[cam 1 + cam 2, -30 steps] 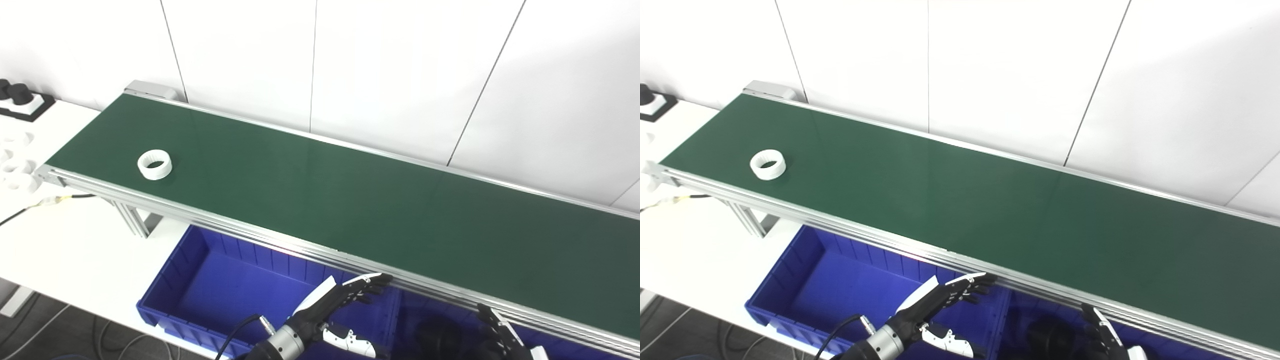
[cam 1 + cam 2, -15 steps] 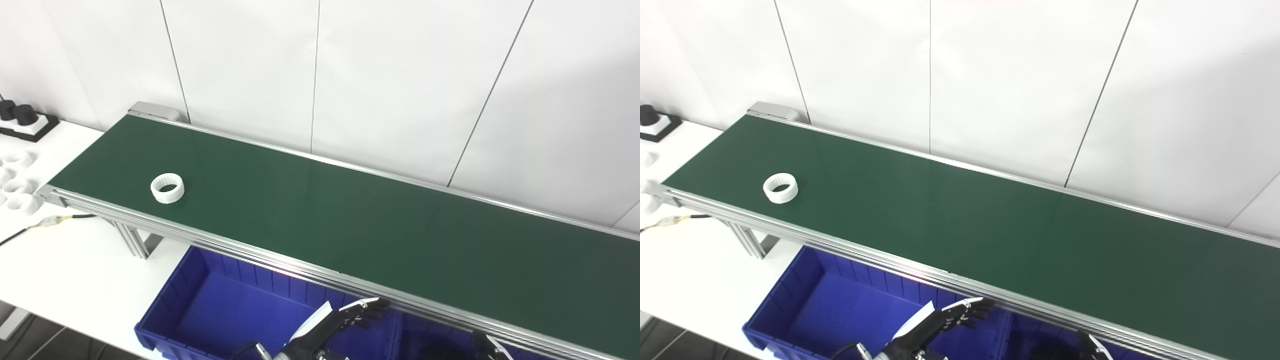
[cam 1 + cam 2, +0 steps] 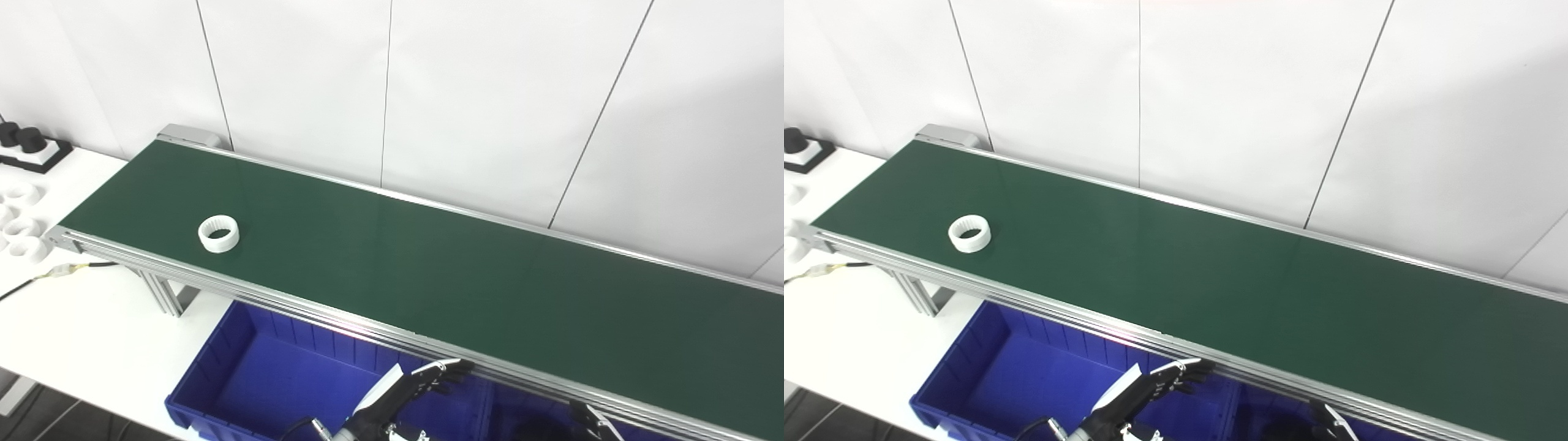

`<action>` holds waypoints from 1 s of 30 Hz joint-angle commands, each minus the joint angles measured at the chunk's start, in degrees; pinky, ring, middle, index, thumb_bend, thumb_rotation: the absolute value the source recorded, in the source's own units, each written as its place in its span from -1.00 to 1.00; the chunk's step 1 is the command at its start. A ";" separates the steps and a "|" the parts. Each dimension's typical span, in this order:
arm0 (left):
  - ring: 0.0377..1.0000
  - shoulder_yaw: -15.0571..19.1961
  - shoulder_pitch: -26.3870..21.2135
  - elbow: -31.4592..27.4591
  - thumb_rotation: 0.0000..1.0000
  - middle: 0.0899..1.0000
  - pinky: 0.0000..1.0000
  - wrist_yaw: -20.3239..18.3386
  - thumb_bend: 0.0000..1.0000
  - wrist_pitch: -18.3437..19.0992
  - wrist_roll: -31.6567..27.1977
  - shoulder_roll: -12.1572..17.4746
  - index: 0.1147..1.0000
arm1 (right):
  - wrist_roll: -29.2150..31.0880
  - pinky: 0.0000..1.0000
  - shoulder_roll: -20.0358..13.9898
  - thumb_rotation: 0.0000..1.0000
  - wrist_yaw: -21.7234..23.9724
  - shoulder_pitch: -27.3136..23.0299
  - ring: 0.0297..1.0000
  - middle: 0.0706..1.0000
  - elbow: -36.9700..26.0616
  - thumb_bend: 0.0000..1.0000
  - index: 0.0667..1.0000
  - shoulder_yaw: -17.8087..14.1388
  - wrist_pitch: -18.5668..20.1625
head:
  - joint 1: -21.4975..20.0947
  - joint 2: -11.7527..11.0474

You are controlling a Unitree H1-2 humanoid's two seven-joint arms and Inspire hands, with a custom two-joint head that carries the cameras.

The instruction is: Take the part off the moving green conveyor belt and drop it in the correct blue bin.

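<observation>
My left hand [image 3: 409, 390] hangs over the blue bin [image 3: 245, 373], fingers spread and empty, just below the conveyor's near rail. Of my right hand [image 3: 593, 416] I see only fingertips at the bottom edge; its grasp I cannot tell. The white toothed ring [image 3: 218, 233] lies on the green belt [image 3: 429, 269] toward its left end, well apart from both.

The conveyor belt [image 3: 429, 275] looks like matt dark green rubbery sheet, smooth, with just a faint sheen. Its side rails [image 3: 294, 300] are brushed, silvery aluminium extrusion, ridged lengthwise. At roughly 9 o'clock on the belt sits a white ring [image 3: 218, 233], matt plastic with fine ribbing inside. The blue bin [image 3: 245, 367] down at 6 o'clock is glossy moulded plastic with ribbed walls. The left hand [image 3: 410, 389] looks like black plastic with white shell panels. The table [image 3: 73, 318] is smooth matt white.
</observation>
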 commanded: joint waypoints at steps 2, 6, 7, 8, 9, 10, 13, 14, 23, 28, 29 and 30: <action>0.74 -0.21 -0.58 -3.20 -0.39 0.73 0.65 2.75 0.80 -2.50 0.01 -0.19 0.67 | 0.85 0.47 0.20 -0.61 -1.00 -1.00 0.59 0.68 -0.22 0.71 0.70 -0.61 -3.45 | 0.07 -0.09; 0.76 -0.57 -0.60 -5.60 -0.40 0.75 0.66 3.52 0.76 -2.50 -1.18 0.02 0.69 | 1.53 0.46 0.22 -0.66 -1.26 -1.34 0.59 0.68 0.73 0.70 0.69 -0.76 -4.64 | 0.36 -0.43; 0.76 -0.50 -0.56 -6.32 -0.36 0.76 0.67 3.57 0.77 -2.50 -1.32 -0.07 0.68 | 1.70 0.46 0.16 -0.64 -1.30 -1.46 0.59 0.68 1.08 0.70 0.69 -0.77 -5.01 | 0.36 -0.43; 0.77 -0.26 -0.42 -7.69 -0.35 0.77 0.67 2.89 0.77 -2.47 -2.65 -0.58 0.68 | 1.84 0.47 0.05 -0.63 -1.34 -1.65 0.59 0.68 1.50 0.70 0.69 -0.76 -5.60 | 0.54 -0.66; 0.77 -0.08 -0.32 -8.61 -0.32 0.77 0.64 2.36 0.81 -2.44 -3.64 -0.95 0.68 | 1.93 0.46 -0.02 -0.62 -1.37 -1.77 0.59 0.68 1.79 0.69 0.68 -0.74 -6.00 | 0.54 -0.66; 0.78 -0.12 -0.30 -9.95 -0.30 0.78 0.61 1.87 0.82 -2.31 -4.41 -1.34 0.68 | 1.64 0.46 -0.10 -0.60 -1.41 -1.87 0.58 0.68 1.78 0.69 0.68 -0.68 -5.89 | 0.54 -0.70; 0.77 -0.27 -0.74 -13.35 -0.26 0.79 0.57 1.23 0.84 -1.88 -4.61 -2.04 0.70 | 2.07 0.46 0.16 -0.59 -1.46 -2.25 0.57 0.67 2.30 0.70 0.68 -0.89 -6.10 | 0.35 -0.84; 0.77 -0.20 -0.98 -14.35 -0.25 0.79 0.57 1.15 0.84 -1.67 -4.13 -2.19 0.70 | 2.59 0.47 0.32 -0.63 -1.47 -2.32 0.58 0.67 2.56 0.70 0.68 -1.04 -6.44 | 0.26 -0.91; 0.80 2.85 -4.16 -20.12 -0.15 0.80 0.73 2.31 0.76 0.60 1.59 -2.70 0.75 | 3.50 0.48 0.91 -0.67 -2.14 -3.05 0.59 0.68 4.80 0.67 0.67 -1.45 -9.07 | -0.27 -1.35; 0.82 4.82 -5.52 -22.15 -0.11 0.81 0.75 2.28 0.71 2.99 3.96 -2.16 0.76 | 3.22 0.46 0.96 -0.64 -2.22 -3.45 0.58 0.67 5.67 0.68 0.67 -1.50 -10.07 | -0.11 -1.50; 0.82 5.14 -5.77 -22.51 -0.12 0.81 0.75 2.28 0.68 3.39 4.33 -1.97 0.77 | 3.16 0.45 0.95 -0.64 -2.24 -3.52 0.58 0.67 5.84 0.67 0.67 -1.49 -10.31 | -0.11 -1.51; 0.82 5.65 -6.03 -22.98 -0.12 0.81 0.75 2.53 0.67 4.11 5.41 -1.86 0.77 | 3.06 0.45 0.93 -0.64 -2.28 -3.62 0.58 0.67 6.14 0.67 0.67 -1.47 -10.58 | -0.13 -1.59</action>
